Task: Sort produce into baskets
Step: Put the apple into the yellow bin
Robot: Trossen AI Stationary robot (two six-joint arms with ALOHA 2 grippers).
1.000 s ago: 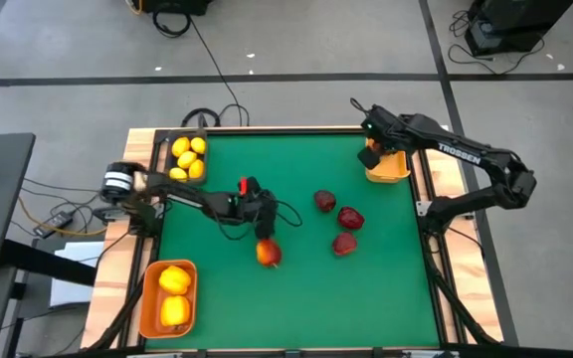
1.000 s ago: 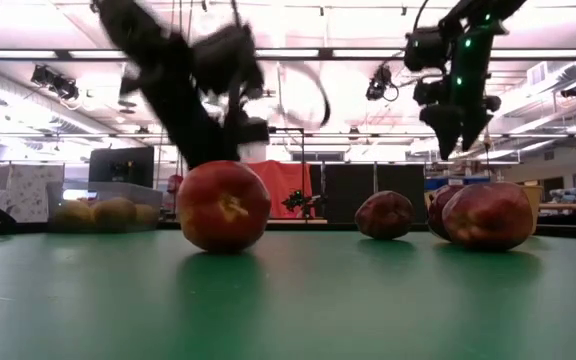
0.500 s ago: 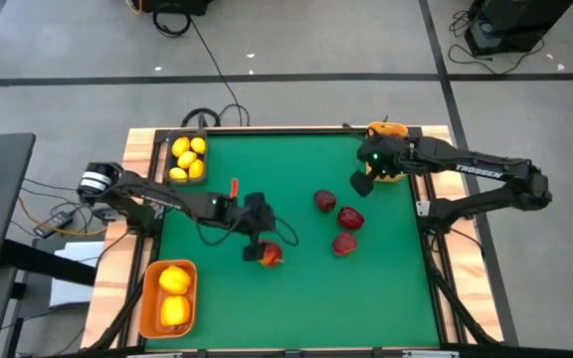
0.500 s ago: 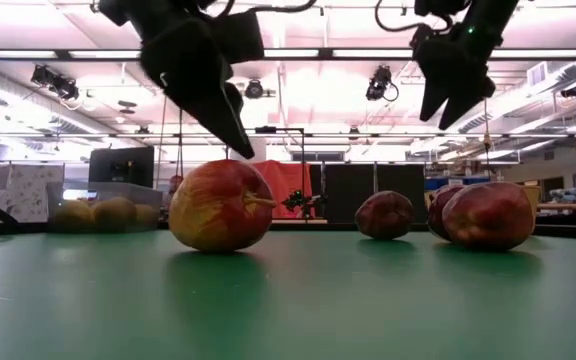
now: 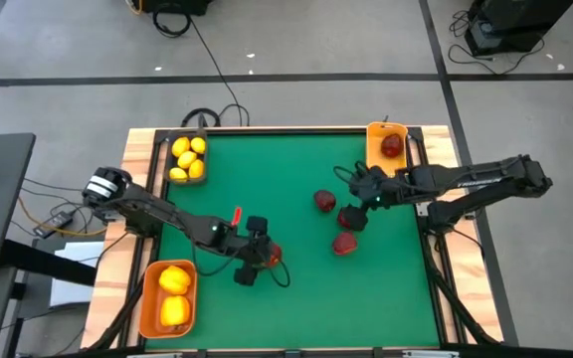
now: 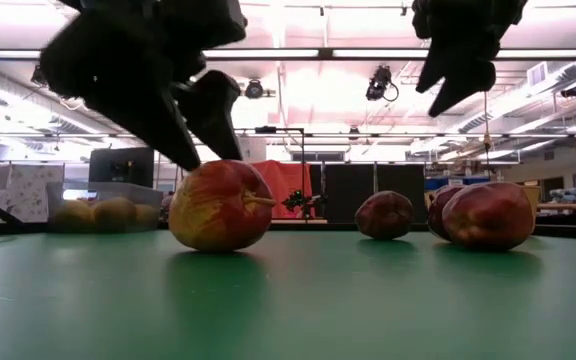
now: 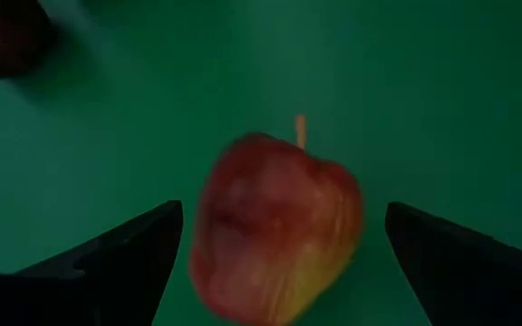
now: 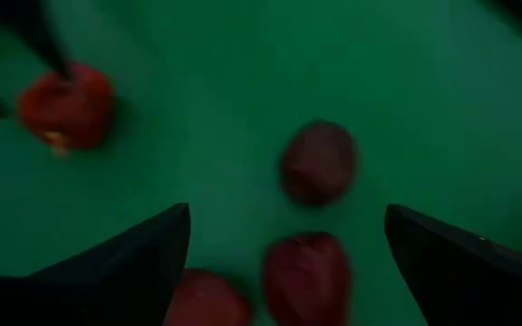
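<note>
Red-yellow apple (image 7: 275, 226) on green table (image 5: 296, 293), near-left of centre, lying between spread fingers of left gripper (image 5: 255, 267); fingers wide open, nothing held. Stem (image 7: 299, 131) pointing away from wrist, so apple's axis running along approach line, jaws flanking rounder sides. Clearly nearer left arm than right. Judged step: descend and close on this apple.

Right gripper (image 5: 363, 186) hovering mid-right, over cluster of three dark red apples (image 5: 344, 221); fingers spread, empty. Closest of the three roughly centred between fingers (image 8: 308, 276), another farther ahead (image 8: 318, 163).

Orange basket (image 5: 374, 132) at far right edge, holding one red apple (image 5: 392, 145). Black basket (image 5: 161, 149) far left with small lemons (image 5: 187, 159). Deeper orange basket (image 5: 147, 298) near left with big yellow fruit (image 5: 174, 295).

Destination for left arm's apple likely far-right basket, well apart across table.
</note>
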